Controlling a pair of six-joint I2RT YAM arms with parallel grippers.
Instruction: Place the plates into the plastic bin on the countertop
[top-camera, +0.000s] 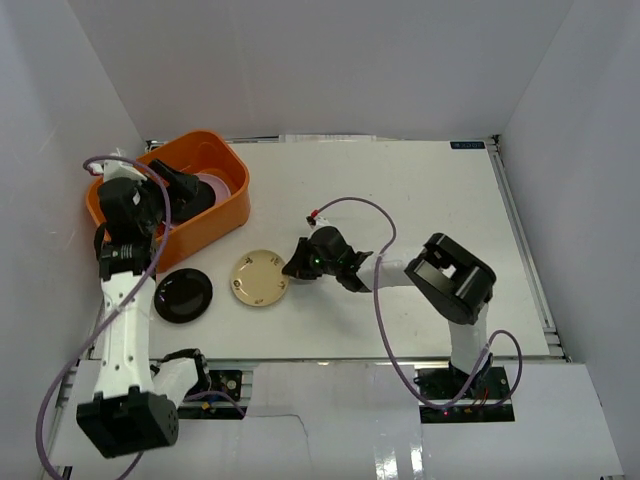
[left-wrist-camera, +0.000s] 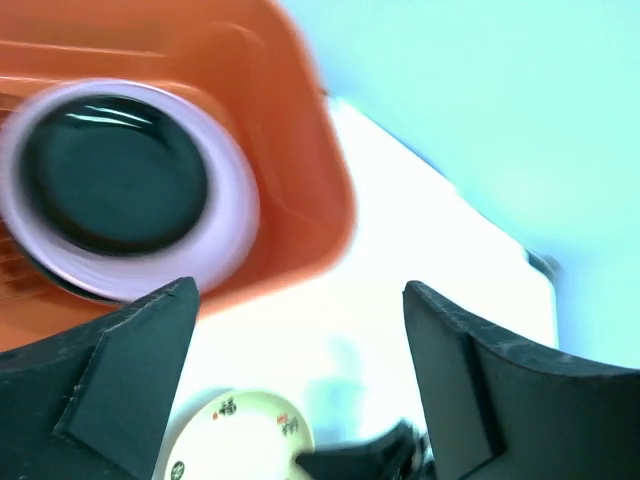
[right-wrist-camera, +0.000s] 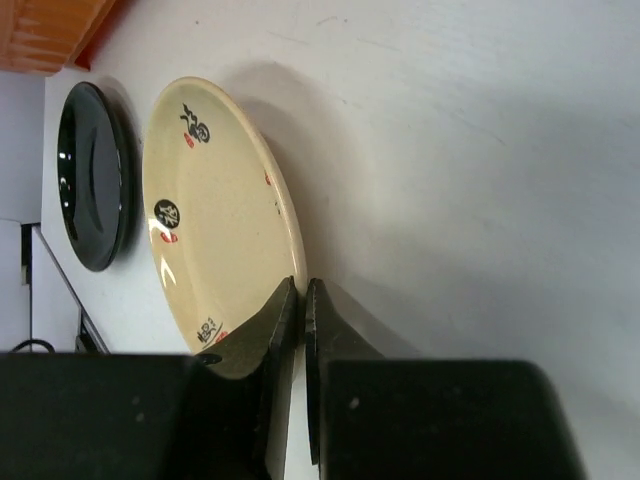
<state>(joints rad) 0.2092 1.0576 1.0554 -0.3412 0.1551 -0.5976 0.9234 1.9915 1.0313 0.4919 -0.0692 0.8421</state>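
Black plate (top-camera: 183, 295) lies just beside cream plate (top-camera: 260, 277), near orange bin (top-camera: 215, 222).

I see the plastic bin (top-camera: 215, 215) as smooth orange plastic with a soft sheen. The black plate (top-camera: 183, 295) is glossy, catching highlights; the cream plate (top-camera: 260, 277) looks glazed and smooth. The bench (top-camera: 420, 200) is matt white. The right tool (right-wrist-camera: 297, 290) has matt black fingers (right-wrist-camera: 345, 400).

White walls (top-camera: 320, 60) enclose three sides; white tabletop (top-camera: 430, 200); light apparently even.
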